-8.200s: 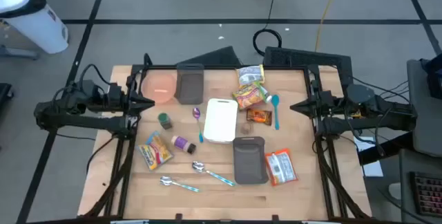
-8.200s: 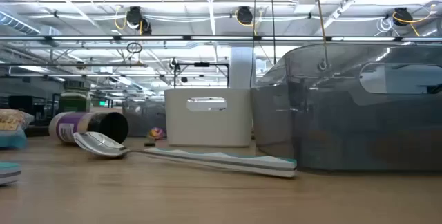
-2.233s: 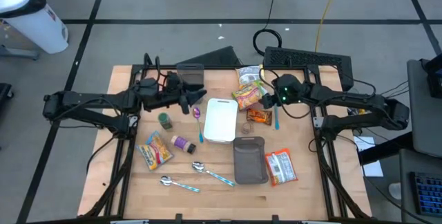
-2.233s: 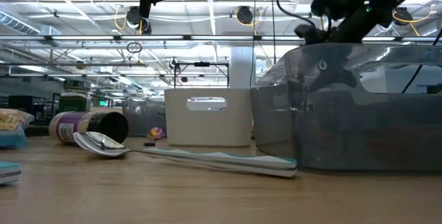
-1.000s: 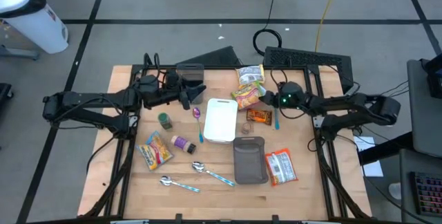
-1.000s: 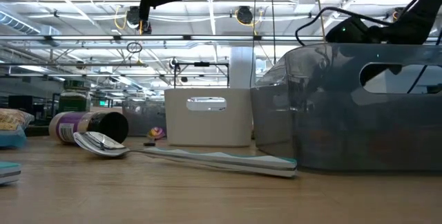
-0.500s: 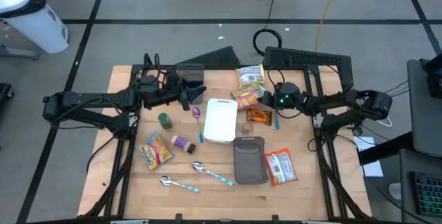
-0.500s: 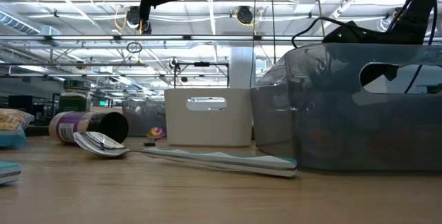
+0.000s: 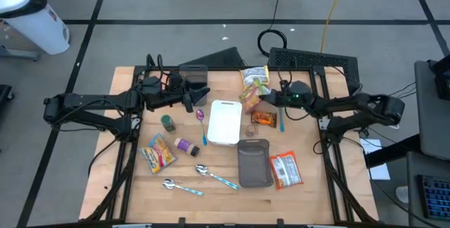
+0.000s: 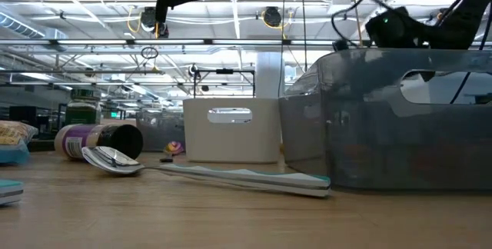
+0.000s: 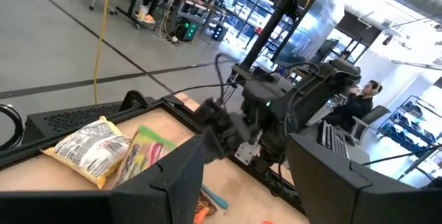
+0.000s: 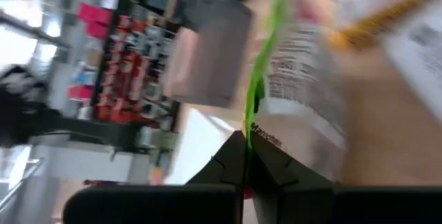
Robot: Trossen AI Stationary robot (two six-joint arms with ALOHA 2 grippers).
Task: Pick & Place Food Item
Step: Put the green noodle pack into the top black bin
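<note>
A yellow-and-green snack bag [image 9: 249, 94] stands tipped up beside the white container [image 9: 224, 122], right of the table's middle. My right gripper [image 9: 261, 96] reaches in from the right and is shut on it; its wrist view shows the bag [image 12: 297, 79] close up. My left gripper [image 9: 193, 100] hangs open in the air over the far left part of the table, by a grey bin [image 9: 194, 85], touching nothing. In the left wrist view the bag [image 11: 141, 156] shows beyond the open left gripper [image 11: 242, 182]. My right gripper pinches the snack bag's green edge [image 12: 250, 124] between its two shut fingers. The fingers come from the table's right, slanting a little downward. The bag is tipped up on edge from the hold; I cannot tell whether its lower end is clear of the table.
A silver snack bag [image 9: 255, 75] lies just beyond the held one. An orange packet [image 9: 264, 118] and a blue spoon [image 9: 280, 115] lie under the right arm. A second grey bin [image 9: 254, 162], a red-white bag [image 9: 285, 170], a yellow bag [image 9: 158, 152], cans and spoons fill the near half.
My right gripper has shut on the snack bag's edge and then risen a little. The bag, which lay flat, is now tipped up on edge and drawn slightly toward the far side.
</note>
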